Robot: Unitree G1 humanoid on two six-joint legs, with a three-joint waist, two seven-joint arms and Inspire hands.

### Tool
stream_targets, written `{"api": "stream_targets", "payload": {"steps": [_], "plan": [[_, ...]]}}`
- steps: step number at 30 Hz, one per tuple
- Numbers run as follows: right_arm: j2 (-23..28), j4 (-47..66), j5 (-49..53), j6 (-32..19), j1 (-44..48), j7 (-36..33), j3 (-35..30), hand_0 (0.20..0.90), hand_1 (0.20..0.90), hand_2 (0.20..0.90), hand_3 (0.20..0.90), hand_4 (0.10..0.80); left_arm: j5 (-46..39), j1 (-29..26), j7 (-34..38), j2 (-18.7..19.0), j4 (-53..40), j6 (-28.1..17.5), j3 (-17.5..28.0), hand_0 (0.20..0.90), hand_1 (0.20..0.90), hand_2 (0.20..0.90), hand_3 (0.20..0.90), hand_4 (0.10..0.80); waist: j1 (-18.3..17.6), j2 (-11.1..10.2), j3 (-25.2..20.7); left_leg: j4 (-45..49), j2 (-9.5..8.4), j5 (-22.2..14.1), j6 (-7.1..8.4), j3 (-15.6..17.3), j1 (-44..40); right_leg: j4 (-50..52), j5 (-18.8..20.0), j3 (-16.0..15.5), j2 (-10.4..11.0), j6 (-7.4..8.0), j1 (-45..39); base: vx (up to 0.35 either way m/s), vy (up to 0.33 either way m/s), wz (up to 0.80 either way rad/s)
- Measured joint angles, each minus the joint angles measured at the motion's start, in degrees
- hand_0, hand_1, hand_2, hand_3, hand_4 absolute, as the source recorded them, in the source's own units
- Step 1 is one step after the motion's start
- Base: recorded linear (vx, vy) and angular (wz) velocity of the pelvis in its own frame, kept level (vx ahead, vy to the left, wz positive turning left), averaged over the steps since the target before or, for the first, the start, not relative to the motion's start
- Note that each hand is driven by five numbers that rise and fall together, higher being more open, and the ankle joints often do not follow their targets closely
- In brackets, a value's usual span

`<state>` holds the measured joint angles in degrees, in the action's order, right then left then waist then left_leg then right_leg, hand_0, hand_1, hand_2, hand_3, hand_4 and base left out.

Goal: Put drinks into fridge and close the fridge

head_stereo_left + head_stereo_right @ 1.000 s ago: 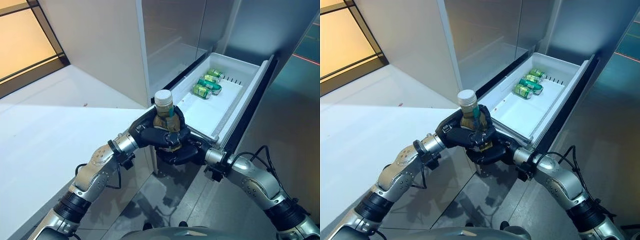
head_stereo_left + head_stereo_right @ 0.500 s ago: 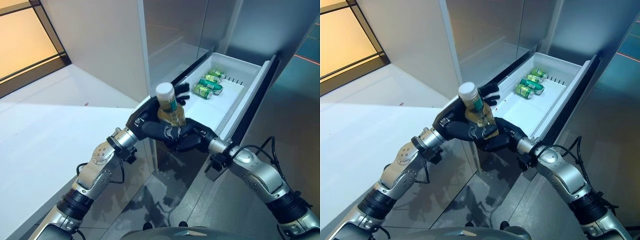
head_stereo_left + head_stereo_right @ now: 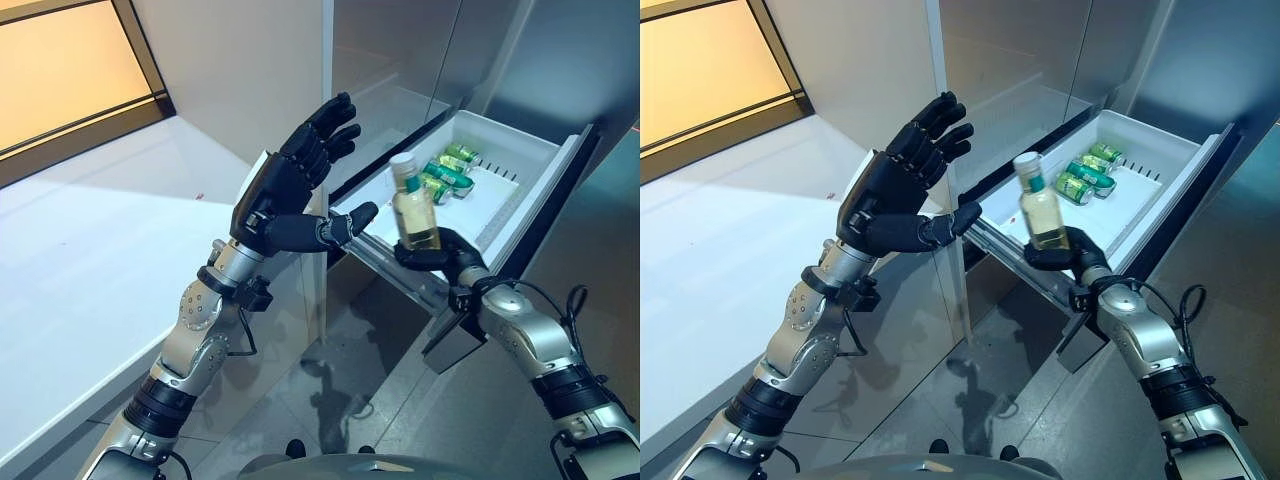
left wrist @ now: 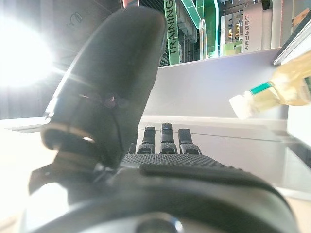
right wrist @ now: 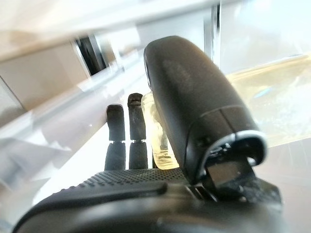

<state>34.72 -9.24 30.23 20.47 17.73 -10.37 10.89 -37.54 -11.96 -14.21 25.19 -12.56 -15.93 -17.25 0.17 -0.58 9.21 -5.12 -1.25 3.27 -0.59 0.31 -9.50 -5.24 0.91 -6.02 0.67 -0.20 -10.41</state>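
A: What fills the left eye view?
B: A white counter (image 3: 90, 250) at left, and the fridge's white drawer (image 3: 520, 185) pulled open at upper right, green cans (image 3: 448, 172) lying inside.
A: And the hands?
B: The left hand (image 3: 290, 190), centre frame, is spread wide and empty. The right hand (image 3: 440, 256) grips a bottle (image 3: 413, 208) of yellow drink upright, over the drawer's near edge.
A: Left wrist view?
B: Straight fingers; the bottle at right, apart from them.
A: Right wrist view?
B: Thumb and fingers clasp the bottle.
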Motion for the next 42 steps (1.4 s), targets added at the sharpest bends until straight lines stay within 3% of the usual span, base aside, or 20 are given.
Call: {"api": "stream_targets", "payload": {"steps": [5, 6, 9, 15, 19, 21, 27, 30, 36, 42], "plan": [[0.75, -10.26, 0.23, -1.71, 5.75, -3.12, -2.66, 0.300, 0.300, 0.300, 0.200, 0.100, -8.17, 1.17, -6.30, -0.81, 3.16, 10.24, -1.23, 0.900, 0.900, 0.900, 0.900, 0.800, 1.11, -0.07, 0.15, -0.01, 0.01, 0.38, 0.16, -1.04, 0.28, 0.00, -0.01, -1.01, -0.01, -0.01, -0.09, 0.044, 0.007, 0.11], [1.25, -14.24, 0.26, -3.56, 7.06, -3.30, -3.77, 0.300, 0.300, 0.300, 0.200, 0.100, -11.05, 2.79, -8.32, -0.90, 4.42, 14.22, -1.62, 0.900, 0.900, 0.900, 0.900, 0.800, 1.74, -0.04, 0.19, -0.03, -0.02, 0.46, 0.18, -1.50, 0.46, -0.01, -0.03, -1.38, 0.01, -0.02, -0.10, 0.044, 0.003, 0.12], [4.98, -20.02, 0.39, -5.93, 8.41, -3.65, -3.91, 0.300, 0.300, 0.300, 0.200, 0.100, -13.74, 7.50, -11.41, -0.63, 8.05, 20.66, -3.20, 0.900, 0.900, 0.900, 0.900, 0.800, 3.03, 0.33, 0.42, -0.07, -0.23, 0.86, 0.04, -2.70, 1.07, -0.02, -0.09, -2.81, 0.22, 0.05, -0.06, 0.035, 0.003, 0.25], [10.13, -32.03, -0.22, -7.81, 14.68, -3.33, -4.15, 0.300, 0.300, 0.300, 0.200, 0.100, -12.65, 17.72, -13.85, 4.68, 17.85, 28.68, -8.65, 0.900, 0.900, 0.900, 0.900, 0.800, 4.86, 2.16, 1.80, -0.01, -0.98, 1.59, -0.39, -4.73, 2.01, -0.04, -0.31, -4.75, 0.75, 0.37, -0.01, 0.008, 0.010, 0.20], [11.87, -42.89, -6.32, -7.88, 20.56, -1.47, -4.06, 0.300, 0.300, 0.300, 0.200, 0.100, -7.96, 20.19, -14.50, 6.55, 26.72, 27.99, -10.02, 0.900, 0.900, 0.900, 0.900, 0.800, 6.49, 2.95, 2.36, -0.18, -1.09, 2.12, -0.24, -6.05, 3.16, -0.04, -0.47, -6.04, 0.74, 0.54, 0.50, -0.006, -0.013, 0.20], [12.04, -44.90, -9.09, -7.70, 21.83, 0.62, -3.49, 0.300, 0.300, 0.300, 0.200, 0.100, -4.56, 20.17, -13.77, 6.42, 30.50, 25.46, -10.61, 0.900, 0.900, 0.900, 0.900, 0.800, 6.78, 2.99, 2.38, -0.16, -1.03, 2.31, -0.15, -6.30, 3.81, -0.04, -0.46, -6.21, 0.75, 0.53, 1.04, 0.032, -0.030, 0.11], [12.04, -47.99, -16.07, -5.03, 22.64, 7.91, -0.71, 0.300, 0.300, 0.300, 0.200, 0.100, 5.77, 18.69, -3.28, 4.13, 43.45, 17.01, -10.98, 0.900, 0.900, 0.900, 0.900, 0.800, 8.10, 2.60, 2.74, 0.05, -0.97, 2.85, 0.01, -6.78, 6.04, -0.02, -0.40, -6.05, 0.56, 0.47, 3.18, -0.049, -0.061, 0.04], [11.98, -50.14, -16.78, -3.38, 22.93, 9.99, 0.89, 0.300, 0.300, 0.300, 0.200, 0.100, 8.91, 16.37, -0.19, 1.82, 50.03, 14.72, -8.48, 0.900, 0.900, 0.900, 0.900, 0.800, 9.23, 2.03, 4.06, 0.06, -0.99, 3.05, -0.01, -6.74, 7.46, -0.01, -0.21, -5.99, 0.53, 0.26, 4.59, -0.091, -0.079, 0.00], [11.06, -50.60, -20.73, -2.66, 23.43, 15.99, 1.83, 0.300, 0.300, 0.300, 0.200, 0.100, 14.63, 13.29, 2.97, 0.24, 58.99, 14.25, -2.73, 0.900, 0.900, 0.900, 0.900, 0.800, 9.41, -0.50, 7.72, 0.07, -0.93, 3.05, 0.00, -6.28, 8.03, -0.01, -0.19, -5.01, 0.59, 0.25, 5.34, -0.009, -0.049, -0.02], [11.06, -49.93, -24.98, -2.77, 24.79, 21.00, 1.96, 0.300, 0.300, 0.300, 0.200, 0.100, 19.77, 11.16, 3.66, 0.29, 61.24, 14.77, -0.70, 0.900, 0.900, 0.900, 0.900, 0.800, 9.55, -2.18, 10.22, 0.08, -1.06, 2.91, -0.20, -5.03, 8.27, 0.00, -0.02, -3.34, 0.68, 0.49, 6.03, -0.023, -0.021, -0.10]]}}
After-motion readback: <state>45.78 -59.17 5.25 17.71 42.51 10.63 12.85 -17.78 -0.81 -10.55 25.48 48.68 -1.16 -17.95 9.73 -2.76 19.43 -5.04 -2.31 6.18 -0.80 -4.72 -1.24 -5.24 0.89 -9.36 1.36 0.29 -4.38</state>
